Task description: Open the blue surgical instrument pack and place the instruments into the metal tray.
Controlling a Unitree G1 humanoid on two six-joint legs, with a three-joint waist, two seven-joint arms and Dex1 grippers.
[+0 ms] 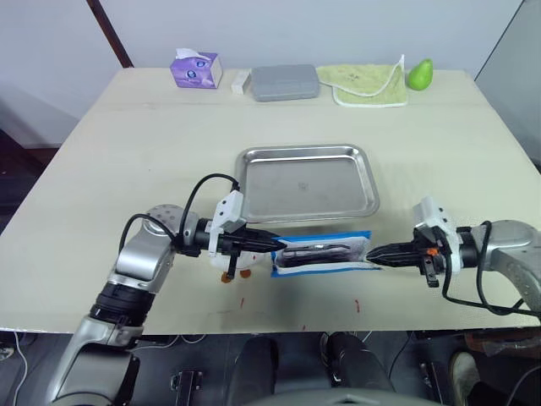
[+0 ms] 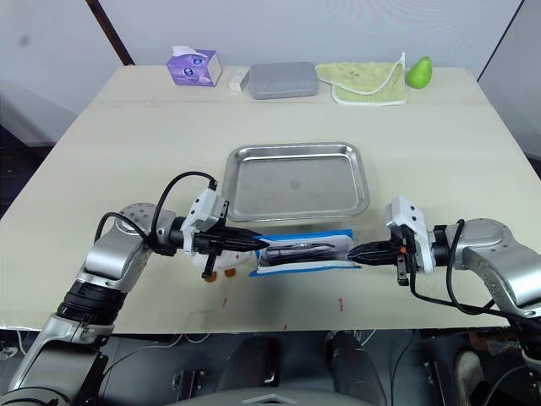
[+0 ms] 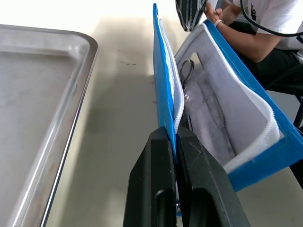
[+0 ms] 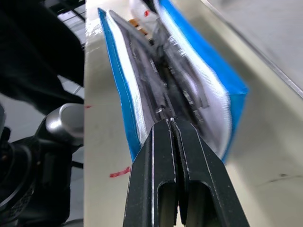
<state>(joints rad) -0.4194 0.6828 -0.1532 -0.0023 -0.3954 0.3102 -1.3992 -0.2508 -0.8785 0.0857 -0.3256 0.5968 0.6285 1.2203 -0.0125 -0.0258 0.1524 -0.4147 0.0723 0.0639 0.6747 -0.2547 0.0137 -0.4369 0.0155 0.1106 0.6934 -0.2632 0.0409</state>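
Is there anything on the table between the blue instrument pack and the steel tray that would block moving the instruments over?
Nothing visible: only bare table separates the bright-blue fabric instrument pack from the shiny stainless-steel rectangular tray just beyond it.

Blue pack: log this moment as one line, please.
blue pack: open, in front of the tray | left gripper: shut on its left end | right gripper: shut between the flaps at its right end | tools: inside pack | tray: empty

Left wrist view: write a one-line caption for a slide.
Left pincer shut on the blue pack's edge, instruments visible inside, metal tray alongside.
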